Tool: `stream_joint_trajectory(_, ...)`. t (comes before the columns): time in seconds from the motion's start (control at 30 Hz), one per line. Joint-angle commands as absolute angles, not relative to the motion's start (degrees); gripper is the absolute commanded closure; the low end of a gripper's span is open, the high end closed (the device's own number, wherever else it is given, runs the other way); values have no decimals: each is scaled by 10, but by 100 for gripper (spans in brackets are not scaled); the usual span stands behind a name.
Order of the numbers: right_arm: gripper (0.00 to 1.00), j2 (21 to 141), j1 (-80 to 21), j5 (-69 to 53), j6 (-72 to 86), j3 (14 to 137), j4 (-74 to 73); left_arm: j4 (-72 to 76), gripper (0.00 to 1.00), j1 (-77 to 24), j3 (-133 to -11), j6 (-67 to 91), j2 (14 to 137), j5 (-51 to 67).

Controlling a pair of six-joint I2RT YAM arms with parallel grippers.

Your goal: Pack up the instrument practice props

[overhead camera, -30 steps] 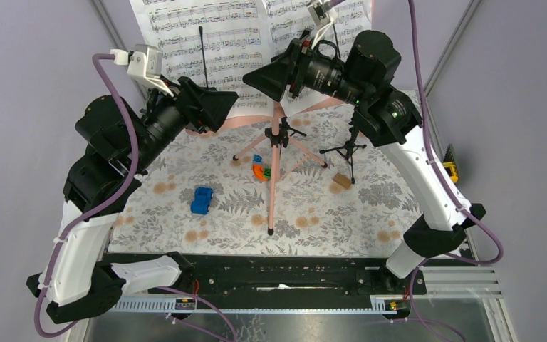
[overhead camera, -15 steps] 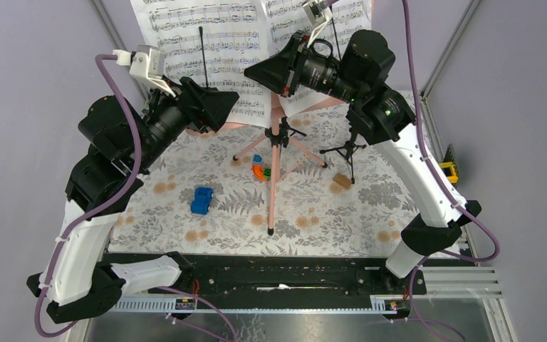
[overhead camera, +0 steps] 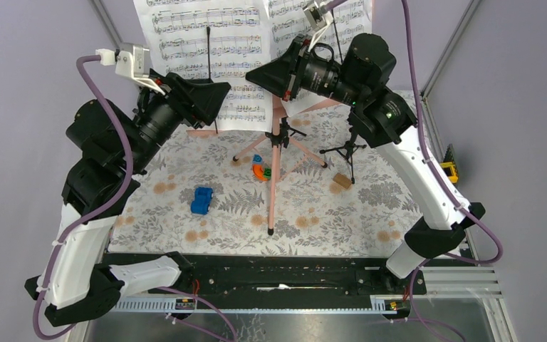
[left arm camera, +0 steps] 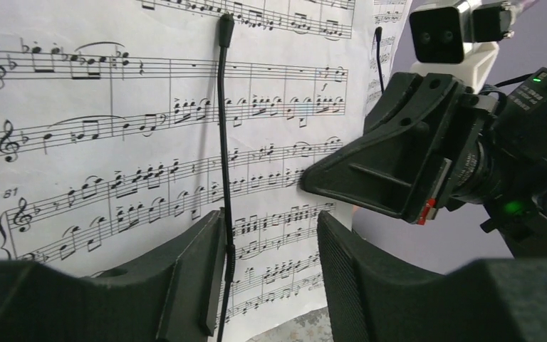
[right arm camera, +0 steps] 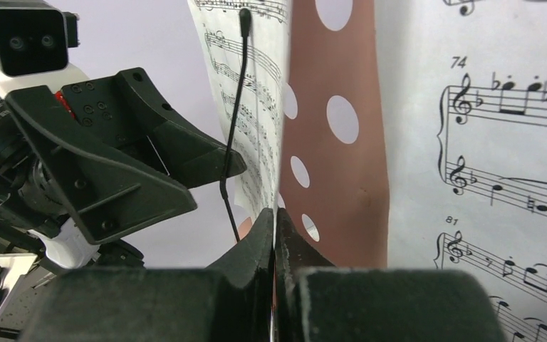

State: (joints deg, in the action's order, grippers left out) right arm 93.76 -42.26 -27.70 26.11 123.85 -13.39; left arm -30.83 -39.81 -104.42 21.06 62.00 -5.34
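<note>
The salmon-pink perforated rack (right arm camera: 342, 178) stands on its pink pole (overhead camera: 275, 171) at the back and carries two white sheet-music pages. My right gripper (right arm camera: 275, 217) is shut on the right edge of the left page (overhead camera: 199, 43), and in the left wrist view it (left arm camera: 306, 182) pinches that edge. My left gripper (left arm camera: 269, 228) is open in front of the same page (left arm camera: 114, 142), near its lower part. A thin black page-holder wire (left arm camera: 222, 128) runs just beside its left finger. The right page (right arm camera: 484, 142) lies flat on the rack.
On the floral cloth lie a blue toy car (overhead camera: 201, 200), orange and green blocks (overhead camera: 259, 169) and a small wooden block (overhead camera: 341, 180). A small black tripod (overhead camera: 347, 149) stands under my right arm. The pink tripod legs spread around the pole.
My right gripper has shut on the left page's edge. My left gripper has risen closer to the page and its jaws have narrowed a little.
</note>
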Motion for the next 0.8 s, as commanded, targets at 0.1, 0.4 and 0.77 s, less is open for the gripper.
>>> stream_joint_trajectory(0.1,100,902,-421,-293,235,1232,-106,-246,63,-398,-1043,207,632,-48)
stream_joint_trajectory(0.4,100,873,-421,-281,186,1220,-115,-240,94,-398,-1032,206,618,-66)
stream_joint_trajectory(0.77,100,759,-421,-186,112,1142,-154,-239,96,-398,-1015,203,601,-79)
